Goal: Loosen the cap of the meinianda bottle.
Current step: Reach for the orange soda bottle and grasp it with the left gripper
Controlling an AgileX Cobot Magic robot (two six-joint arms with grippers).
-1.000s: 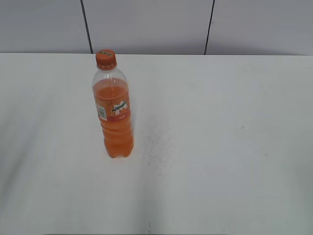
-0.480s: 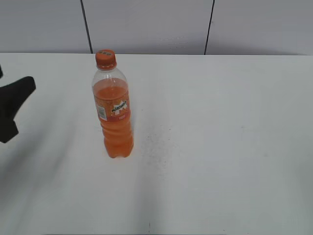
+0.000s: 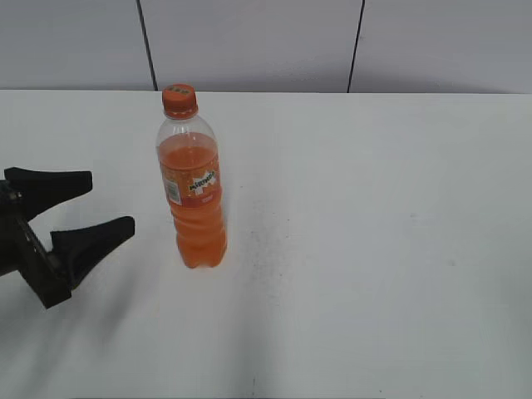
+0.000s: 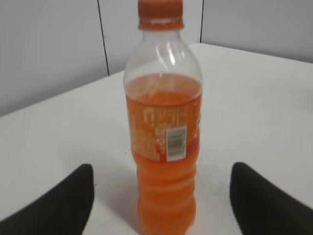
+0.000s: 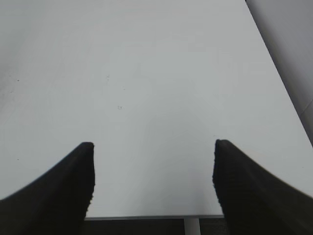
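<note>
The bottle (image 3: 192, 184) stands upright on the white surface (image 3: 374, 249), its cap (image 3: 179, 100) untouched. The left gripper (image 3: 104, 208) is held beside it, fingers (image 3: 91, 239) spread wide; the right gripper (image 5: 152, 181) is likewise spread over bare surface. The body should be clamped firmly at mid-height before the cap is twisted, so the bottle is not tipped.

Lighting is even, diffuse and bright in all three views; no hard shadows. In the exterior view the white surface (image 3: 374, 249) shows faint grey shading at its near left, and a soft dim band runs from the meinianda bottle (image 3: 192, 187) toward the near edge. The left pincer (image 3: 100, 206) is soft there. In the left wrist view the bottle's clear shoulder carries pale glare streaks; label print is soft, and the dark fingers (image 4: 54, 208) are blurred. The right wrist view is slightly hazy, its fingers (image 5: 56, 193) out of focus.
</note>
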